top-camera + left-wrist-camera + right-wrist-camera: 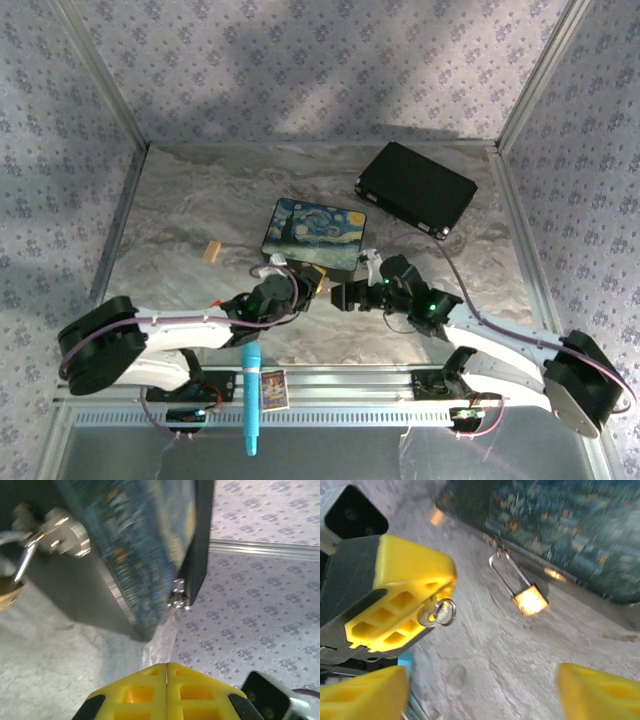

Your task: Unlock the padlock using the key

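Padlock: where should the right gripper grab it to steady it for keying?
Grip the padlock by its brass body, not the shackle: the shackle looks hooked onto the Starry Night box, so only the body is free. Come from the open table side, away from the box, clamping the body's side edges and leaving its end clear for the key.

My left arm [190,335] and right arm [505,340] have white link shells, black joint housings and a thin purple cable [180,319] each. My left fingers [142,692] and right fingers [600,692] are yellow moulded plastic blocks.
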Controlling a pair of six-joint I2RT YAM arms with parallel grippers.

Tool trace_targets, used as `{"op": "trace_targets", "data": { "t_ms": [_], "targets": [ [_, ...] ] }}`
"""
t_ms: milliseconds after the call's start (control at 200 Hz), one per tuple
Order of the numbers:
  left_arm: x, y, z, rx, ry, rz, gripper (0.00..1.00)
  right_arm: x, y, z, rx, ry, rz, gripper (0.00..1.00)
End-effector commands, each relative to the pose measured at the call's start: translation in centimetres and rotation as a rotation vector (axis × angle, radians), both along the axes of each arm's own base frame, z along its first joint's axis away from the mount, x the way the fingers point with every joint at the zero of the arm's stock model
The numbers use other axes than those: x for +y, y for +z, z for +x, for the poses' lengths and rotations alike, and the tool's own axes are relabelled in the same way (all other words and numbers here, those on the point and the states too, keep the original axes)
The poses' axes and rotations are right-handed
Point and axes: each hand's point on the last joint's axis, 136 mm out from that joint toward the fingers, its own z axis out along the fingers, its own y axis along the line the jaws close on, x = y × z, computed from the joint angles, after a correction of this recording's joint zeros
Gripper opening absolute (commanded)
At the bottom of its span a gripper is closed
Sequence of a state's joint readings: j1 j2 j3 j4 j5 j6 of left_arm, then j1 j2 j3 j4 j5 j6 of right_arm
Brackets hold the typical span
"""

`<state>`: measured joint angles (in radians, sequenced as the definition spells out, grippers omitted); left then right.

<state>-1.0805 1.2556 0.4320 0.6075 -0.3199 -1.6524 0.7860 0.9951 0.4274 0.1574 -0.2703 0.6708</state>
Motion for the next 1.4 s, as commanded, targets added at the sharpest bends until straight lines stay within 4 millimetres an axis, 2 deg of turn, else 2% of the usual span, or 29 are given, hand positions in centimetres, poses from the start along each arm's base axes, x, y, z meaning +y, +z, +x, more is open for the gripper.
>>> {"op": "trace_targets", "data": {
  "t_ms": [0,95,220,280,345,485,640,820,860,904,929,1149,1209,1274,1394],
  "targets": [
    [0.8,6.5,1.2,-0.312,-0.002,0.108,0.0,0.3,6.0,1.0,-0.037,0.0,0.272,0.98],
    [1.2,10.5,0.9,-0.478,-0.014,0.085,0.0,0.6,9.9,1.8,-0.052,0.02,0.438,0.96],
    [0.9,14.5,-0.1,-0.618,-0.062,0.002,0.0,2.1,14.9,1.1,-0.088,0.133,0.598,0.87],
    [0.8,15.8,-0.6,-0.666,-0.076,-0.058,0.0,2.5,16.4,0.9,-0.102,0.162,0.643,0.75],
    [0.9,16.9,-1.0,-0.701,-0.083,-0.095,0.0,2.7,17.3,0.7,-0.118,0.186,0.663,0.68],
    [1.1,17.4,-1.2,-0.723,-0.085,-0.09,0.0,3.2,17.7,0.2,-0.126,0.214,0.664,0.55],
    [1.1,17.3,-1.1,-0.717,-0.08,-0.094,0.0,4.1,17.2,-0.5,-0.113,0.249,0.653,0.41],
    [1.9,17.2,-0.9,-0.71,-0.055,-0.087,0.0,3.5,16.6,-0.3,-0.125,0.215,0.643,0.27],
    [1.9,17.2,-1.0,-0.71,-0.058,-0.09,0.0,3.2,16.4,-0.2,-0.126,0.202,0.639,0.21],
    [1.8,17.3,-1.1,-0.712,-0.063,-0.09,0.0,3.0,16.4,-0.1,-0.134,0.194,0.639,0.07],
    [1.8,17.2,-1.1,-0.711,-0.068,-0.089,0.0,2.9,16.5,-0.1,-0.14,0.195,0.638,0.04],
    [1.7,15.4,-1.1,-0.652,-0.078,-0.101,0.0,3.4,16.7,-0.3,-0.154,0.217,0.609,0.05],
    [1.8,15.1,-1.1,-0.648,-0.078,-0.104,0.0,3.5,16.6,-0.2,-0.152,0.214,0.61,0.09],
    [2.0,14.9,-1.1,-0.642,-0.07,-0.099,0.0,3.4,16.1,0.0,-0.139,0.198,0.605,0.19],
    [2.2,14.8,-1.1,-0.642,-0.068,-0.09,0.0,3.5,16.1,0.2,-0.132,0.192,0.612,0.19]
  ]
}}
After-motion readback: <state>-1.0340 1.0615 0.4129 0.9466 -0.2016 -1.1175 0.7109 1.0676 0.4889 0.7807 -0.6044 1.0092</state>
